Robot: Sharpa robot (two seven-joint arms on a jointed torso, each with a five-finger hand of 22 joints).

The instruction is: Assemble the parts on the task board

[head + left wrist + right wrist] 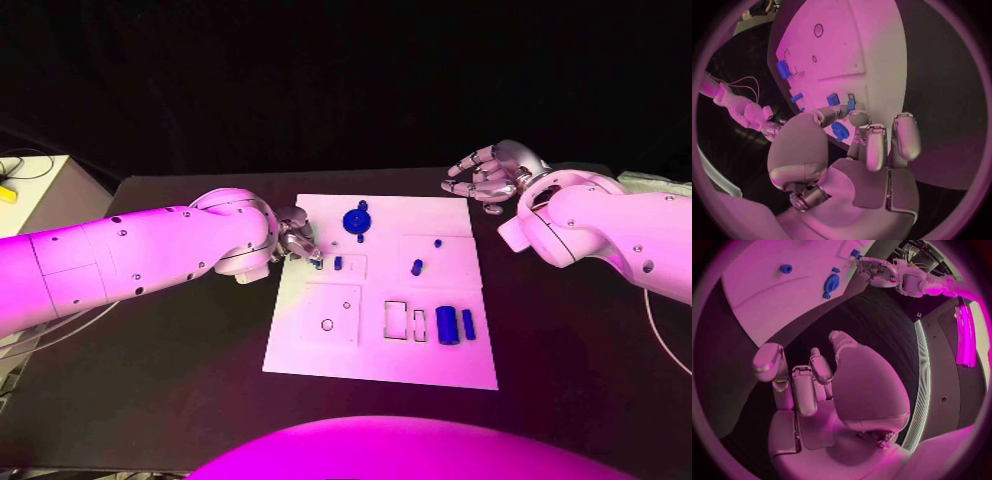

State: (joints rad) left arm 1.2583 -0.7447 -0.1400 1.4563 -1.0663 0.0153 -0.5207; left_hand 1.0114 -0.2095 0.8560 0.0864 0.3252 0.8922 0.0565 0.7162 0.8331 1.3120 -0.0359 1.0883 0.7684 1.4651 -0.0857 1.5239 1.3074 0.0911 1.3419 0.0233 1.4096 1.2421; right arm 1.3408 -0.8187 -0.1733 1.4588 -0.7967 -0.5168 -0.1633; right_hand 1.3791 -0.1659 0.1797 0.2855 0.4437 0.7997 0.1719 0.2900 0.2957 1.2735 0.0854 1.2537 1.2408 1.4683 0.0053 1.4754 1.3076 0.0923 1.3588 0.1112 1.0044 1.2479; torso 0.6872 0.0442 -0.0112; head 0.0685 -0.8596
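Task board (382, 355) lies flat in the middle of the black desk (173, 340), and the assembly appears partly done at most. Nearest the robot, a round hole (327, 324) and a rectangular recess (395, 319) on the board stand unfilled. Just beside the recess, two blue bars (454, 325) lie side by side on the board; whether they are seated or only waiting I cannot tell. Further up, a small blue peg (417, 267) stands in the right middle panel, and another short blue peg (338, 263) sits near the left edge. At the far end lies the blue round part (356, 220), apparently not yet fitted to anything.

Left hand (296, 240) works at the board's left edge beside that short peg. In the left wrist view its fingers (870, 145) curl in toward a small blue piece (840, 131), and thumb and fingers appear to pinch it, though the contact is partly hidden. Right hand (490, 172) hangs above the desk beyond the board's far right corner, fingers apart and holding nothing, as the right wrist view confirms (811, 385).

Judgement: most work remains, with the unfilled openings and loose pieces outstanding.
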